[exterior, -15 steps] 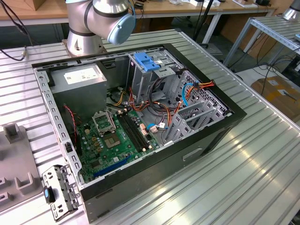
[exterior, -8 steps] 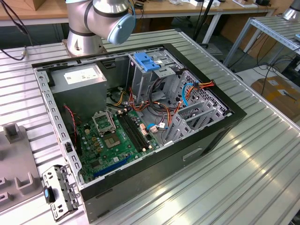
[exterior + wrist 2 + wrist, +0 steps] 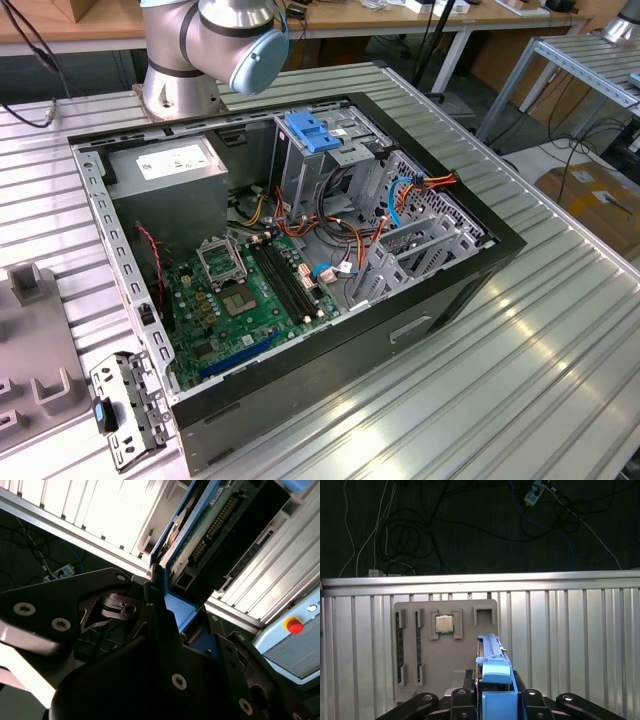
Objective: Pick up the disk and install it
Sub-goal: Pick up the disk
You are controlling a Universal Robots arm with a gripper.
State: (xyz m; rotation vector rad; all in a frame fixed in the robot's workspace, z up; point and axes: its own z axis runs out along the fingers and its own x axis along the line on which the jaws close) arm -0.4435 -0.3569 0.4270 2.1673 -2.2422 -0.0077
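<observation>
- Blue plastic rail: the near edge of the disk [image 3: 492, 680], clamped edge-up between my fingers [image 3: 534, 701]. My gripper [image 3: 492, 702] is closed narrowly on this one end, and the rest of the drive juts out beyond the grip.
- Location of the disk: in the first wrist view it sits over the grey parts tray [image 3: 445, 675], which lies by the table [image 3: 580, 645] edge nearest the floor cabling. A processor chip [image 3: 444, 624] rests in the tray. The disk is clear of the tray.
- Exposed face: in the second wrist view the green circuit board [image 3: 210, 527] faces outward, unshielded.
- Destination area: the open computer case [image 3: 330, 385] sits mid-table, with the tall grey cage [image 3: 305, 175] toward its far edge and loose cables [image 3: 335, 228] beside it.
- Hazard 1: the end-only grip makes a long lever, so the disk may pivot or slide between the pads under a jolt.
- Hazard 2: the bare board could snag the cables or scrape the metal cage.
- Hazard 3: a slight tilt would probably jam the rails in their guides.
</observation>
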